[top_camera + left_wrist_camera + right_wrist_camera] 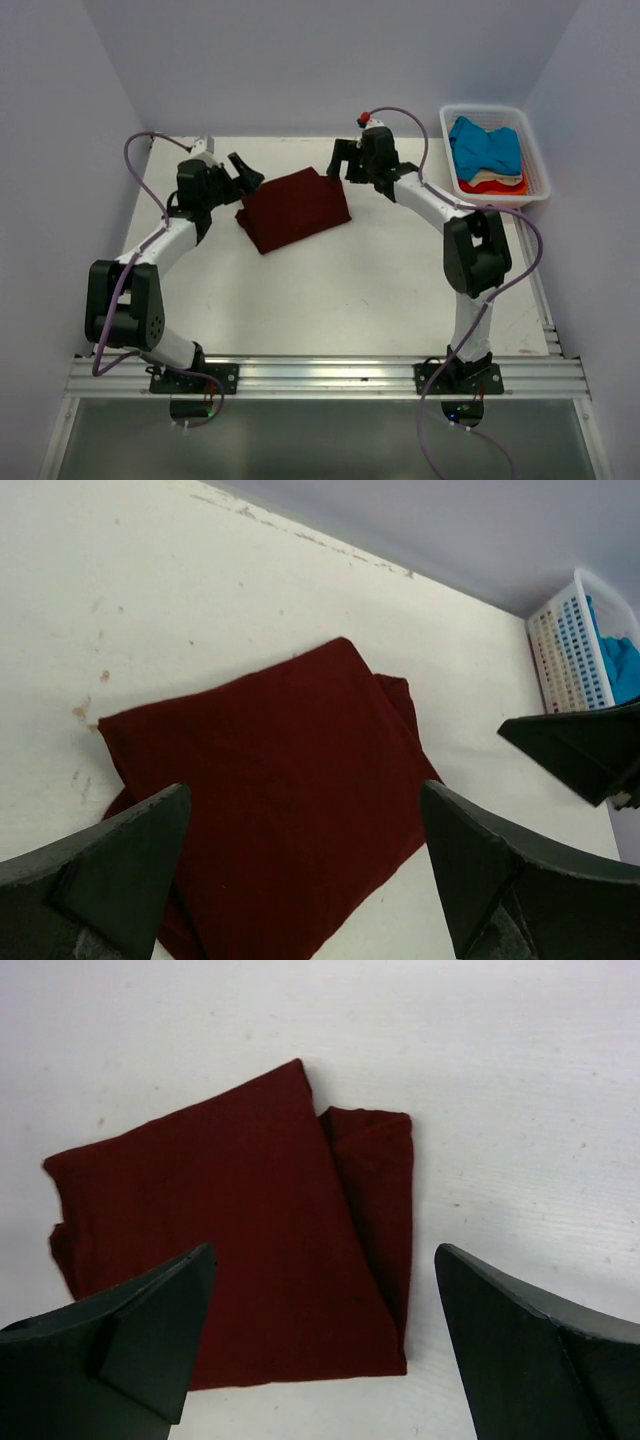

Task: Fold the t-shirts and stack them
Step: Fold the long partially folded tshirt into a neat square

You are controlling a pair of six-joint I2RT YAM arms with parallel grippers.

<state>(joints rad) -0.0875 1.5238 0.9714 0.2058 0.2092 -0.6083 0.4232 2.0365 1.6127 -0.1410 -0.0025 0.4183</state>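
Between the two claws, the dark maroon t-shirt [295,208] lay folded flat on the table [330,300], a rough rectangle with a narrower layer sticking out along one edge. On one side, the left claw [245,172] was released, fingers spread wide, nothing in them. It sat just beside one far corner of the shirt, pointing at the cloth. Across from it, the right claw [340,160] was also released and empty, just beside the other far corner, tips aimed down. On the left wrist view the cloth filled the gap below the left claw's fingers [130,860], and the right claw's dark tip showed past the shirt's far side. Right wrist view, same story: the shirt lay under and ahead of the spread fingers [150,1330], with the extra strip on the side nearer the right-hand finger. Neither claw brushed the fabric. Well off to the outer side of the right claw, away from the left claw, stood the white slatted basket [535,165]. It held the bright blue t-shirt [485,145] bunched on top of the cream t-shirt [488,180] and the orange-red t-shirt [508,187], none folded.
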